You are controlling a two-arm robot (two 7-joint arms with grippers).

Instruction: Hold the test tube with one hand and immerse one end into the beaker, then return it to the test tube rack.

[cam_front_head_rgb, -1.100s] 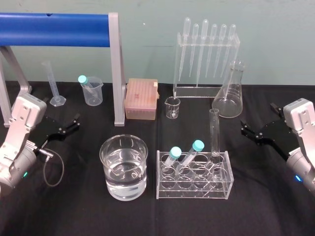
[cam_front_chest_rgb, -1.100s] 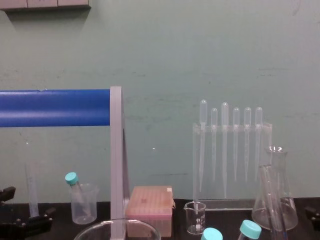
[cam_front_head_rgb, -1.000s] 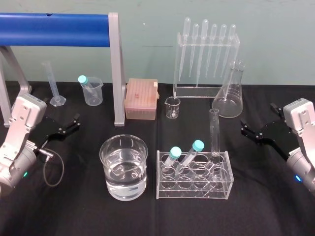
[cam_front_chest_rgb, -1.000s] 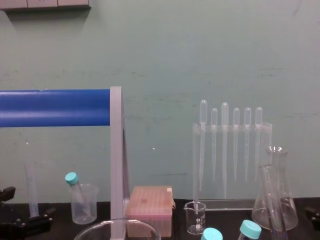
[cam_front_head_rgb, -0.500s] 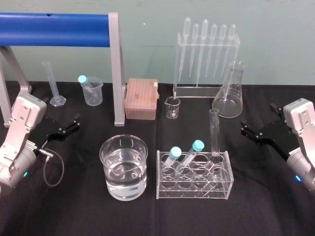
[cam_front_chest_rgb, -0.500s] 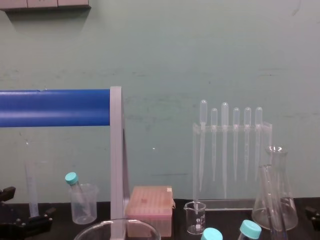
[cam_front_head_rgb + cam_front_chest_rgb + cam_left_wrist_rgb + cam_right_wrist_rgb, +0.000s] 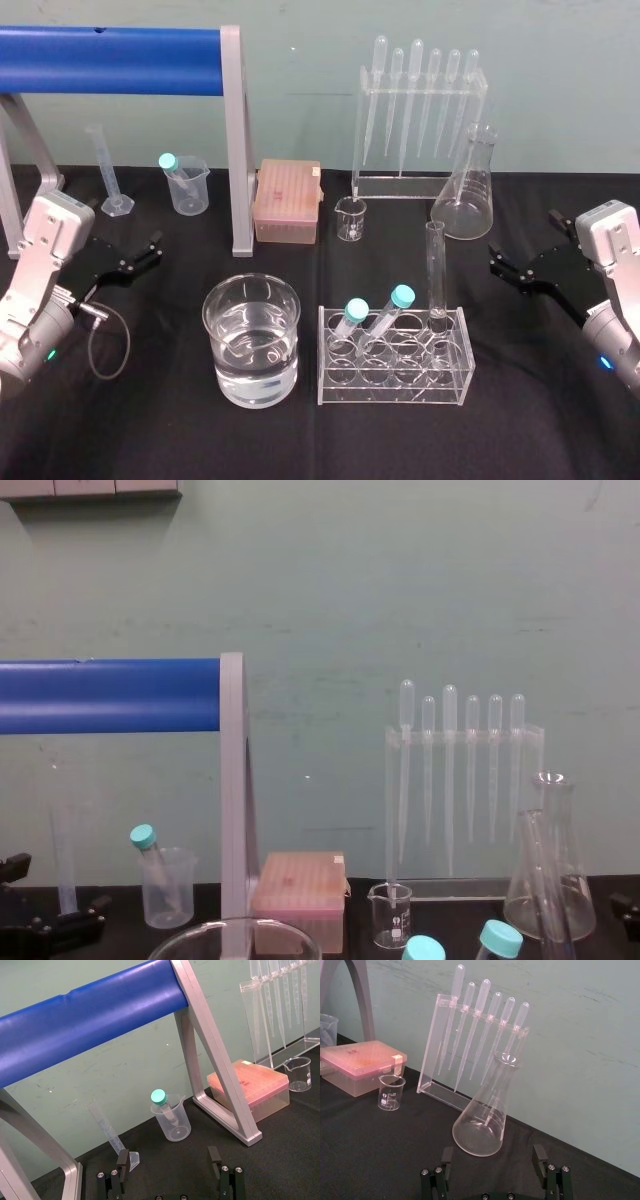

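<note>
Both the left gripper point(image 7: 140, 255) and right gripper point(image 7: 520, 265) hang open, empty, while the tube point(image 7: 436, 268) stands in its rack point(image 7: 392, 388).

The left end effector point(image 7: 168, 1153) gapes toward a small plastic beaker point(image 7: 172, 1123).

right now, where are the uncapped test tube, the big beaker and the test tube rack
test tube point(image 7: 436, 270), head view, midway up the glass stem
beaker point(image 7: 222, 352), head view, left part of its side wall
test tube rack point(image 7: 395, 390), head view, its clear front panel
</note>
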